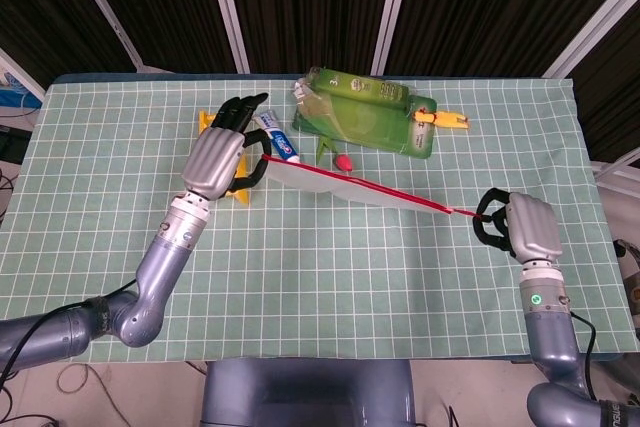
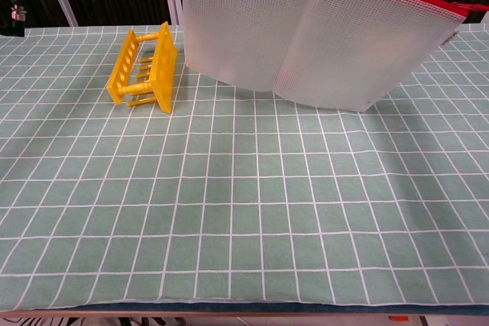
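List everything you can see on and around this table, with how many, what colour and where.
Translucent white mesh zip pouch with red zipper edge: one, held up above the table between both hands.
Yellow plastic rack: one, far left of the mat, partly behind the left hand in the head view.
White and blue toothpaste tube: one, beside the rack.
Green plastic packet: one, far middle.
Small red piece: one, just in front of the packet.
Yellow and orange small item: one, right of the packet.
Green checked table mat: one, covers the table.
Left hand: grips the pouch's left end.
Right hand: pinches the zipper's right end.
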{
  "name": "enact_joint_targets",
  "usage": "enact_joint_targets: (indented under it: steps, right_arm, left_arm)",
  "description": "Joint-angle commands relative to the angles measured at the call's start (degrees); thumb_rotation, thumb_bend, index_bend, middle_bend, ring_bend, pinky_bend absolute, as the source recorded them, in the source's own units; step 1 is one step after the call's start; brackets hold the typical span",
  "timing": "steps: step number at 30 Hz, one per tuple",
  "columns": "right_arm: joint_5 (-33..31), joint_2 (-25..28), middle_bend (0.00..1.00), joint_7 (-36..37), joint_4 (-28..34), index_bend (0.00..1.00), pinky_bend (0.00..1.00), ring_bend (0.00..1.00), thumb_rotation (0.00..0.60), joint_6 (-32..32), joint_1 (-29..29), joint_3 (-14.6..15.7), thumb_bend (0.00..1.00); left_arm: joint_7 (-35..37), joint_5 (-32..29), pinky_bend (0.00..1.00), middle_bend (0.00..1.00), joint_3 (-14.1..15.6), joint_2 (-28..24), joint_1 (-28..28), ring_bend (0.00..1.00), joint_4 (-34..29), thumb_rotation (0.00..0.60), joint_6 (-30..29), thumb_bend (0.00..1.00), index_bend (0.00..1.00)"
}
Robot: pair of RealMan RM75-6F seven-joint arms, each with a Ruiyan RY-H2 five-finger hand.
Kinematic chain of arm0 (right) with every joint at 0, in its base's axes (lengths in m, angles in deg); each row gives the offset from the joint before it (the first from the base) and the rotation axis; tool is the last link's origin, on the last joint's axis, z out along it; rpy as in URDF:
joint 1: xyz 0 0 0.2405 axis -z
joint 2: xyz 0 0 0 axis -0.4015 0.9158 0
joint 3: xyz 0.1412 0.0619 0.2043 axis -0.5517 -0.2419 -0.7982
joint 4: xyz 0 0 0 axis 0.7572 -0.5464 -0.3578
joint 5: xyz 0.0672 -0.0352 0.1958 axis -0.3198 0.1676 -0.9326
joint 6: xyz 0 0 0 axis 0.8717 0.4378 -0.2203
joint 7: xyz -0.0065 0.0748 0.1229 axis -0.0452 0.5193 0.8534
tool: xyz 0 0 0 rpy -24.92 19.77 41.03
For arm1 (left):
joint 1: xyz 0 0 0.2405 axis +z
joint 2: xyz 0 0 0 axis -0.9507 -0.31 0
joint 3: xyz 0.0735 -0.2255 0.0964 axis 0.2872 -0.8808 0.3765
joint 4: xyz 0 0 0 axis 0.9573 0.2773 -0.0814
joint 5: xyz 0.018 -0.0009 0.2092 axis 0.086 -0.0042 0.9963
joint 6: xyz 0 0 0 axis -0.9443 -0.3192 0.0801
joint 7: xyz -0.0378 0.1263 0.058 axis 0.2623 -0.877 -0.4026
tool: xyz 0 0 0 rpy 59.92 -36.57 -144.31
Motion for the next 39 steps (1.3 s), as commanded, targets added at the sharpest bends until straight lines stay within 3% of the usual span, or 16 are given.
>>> enact_joint_targets:
  steps: [1,8,11,12,14,15,17,19,23,30,36,39]
  right_arm:
    - [0.00,0.00,1.00,-0.08,-0.19,0.70,1.00,1.00,0.600,-0.15,0.13,-0.04,0.71]
    - [-0.27,-0.18,1.00,-0.19,-0.53,0.70,1.00,1.00,0.600,-0.61,0.43,-0.37,0.71]
    - [-0.07,-0.28,0.98,-0.36,-0.64,0.67,0.98,0.98,0.600,-0.72,0.53,-0.35,0.66]
    - [0.07,-0.29,0.94,-0.49,-0.66,0.62,0.94,0.95,0.600,-0.72,0.56,-0.27,0.61]
    - [0.38,-0.29,0.75,-1.15,-0.82,0.42,0.81,0.78,0.600,-0.75,0.56,0.06,0.47]
    - [0.47,-0.27,0.60,-1.57,-0.78,0.27,0.71,0.66,0.600,-0.61,0.56,0.32,0.39]
    - [0.19,-0.21,0.44,-1.90,-0.59,0.12,0.60,0.49,0.600,-0.41,0.57,0.44,0.32]
    - [-0.12,-0.11,0.32,-2.01,-0.43,0.03,0.49,0.34,0.600,-0.30,0.59,0.36,0.26]
    - [-0.81,0.45,0.16,-1.65,0.11,0.00,0.37,0.18,0.600,-0.17,0.84,-0.06,0.22]
    - [0.03,2.18,0.12,-1.02,0.05,0.00,0.33,0.15,0.600,-0.38,2.36,0.73,0.21]
    - [4.97,4.28,0.06,-0.11,-1.10,0.00,0.31,0.11,0.600,-1.28,5.20,3.63,0.21]
    - [10.36,5.27,0.01,0.77,-2.15,0.00,0.29,0.06,0.600,-2.87,7.46,6.10,0.19]
  left_arm:
    - [0.14,-0.03,0.00,0.05,0.09,-0.10,0.13,0.00,0.11,0.600,0.02,0.46,0.58]
    - [0.36,0.03,0.00,0.04,0.45,-0.30,0.44,0.00,0.18,0.600,0.15,0.45,0.56]
    - [0.37,0.02,0.00,0.03,0.79,-0.44,0.59,0.00,0.05,0.600,0.44,0.38,0.52]
    - [0.26,0.04,0.00,0.02,1.06,-0.62,0.63,0.00,-0.06,0.600,0.76,0.31,0.49]
    - [0.06,0.09,0.00,0.00,1.56,-1.00,0.74,0.00,-0.34,0.600,1.32,0.18,0.43]
    - [0.11,0.01,0.00,0.00,1.85,-1.28,0.83,0.00,-0.67,0.600,1.79,0.11,0.40]
    - [0.25,-0.09,0.00,0.00,2.20,-1.76,1.01,0.00,-1.16,0.600,2.38,0.07,0.36]
    - [0.36,-0.25,0.00,0.00,2.55,-2.23,1.26,0.00,-1.68,0.600,2.81,0.05,0.32]
    - [0.39,0.04,0.00,0.00,3.38,-3.40,2.16,0.00,-2.74,0.600,2.72,0.05,0.24]
    - [-0.09,2.70,0.00,0.00,7.06,-7.19,6.26,0.00,-6.08,0.600,0.31,0.05,0.15]
    - [0.75,8.87,0.00,0.00,12.59,-12.00,13.19,0.00,-8.66,0.600,-5.57,0.05,0.11]
    - [1.83,13.33,0.00,0.00,16.56,-14.86,18.06,0.00,-8.97,0.600,-9.95,0.05,0.06]
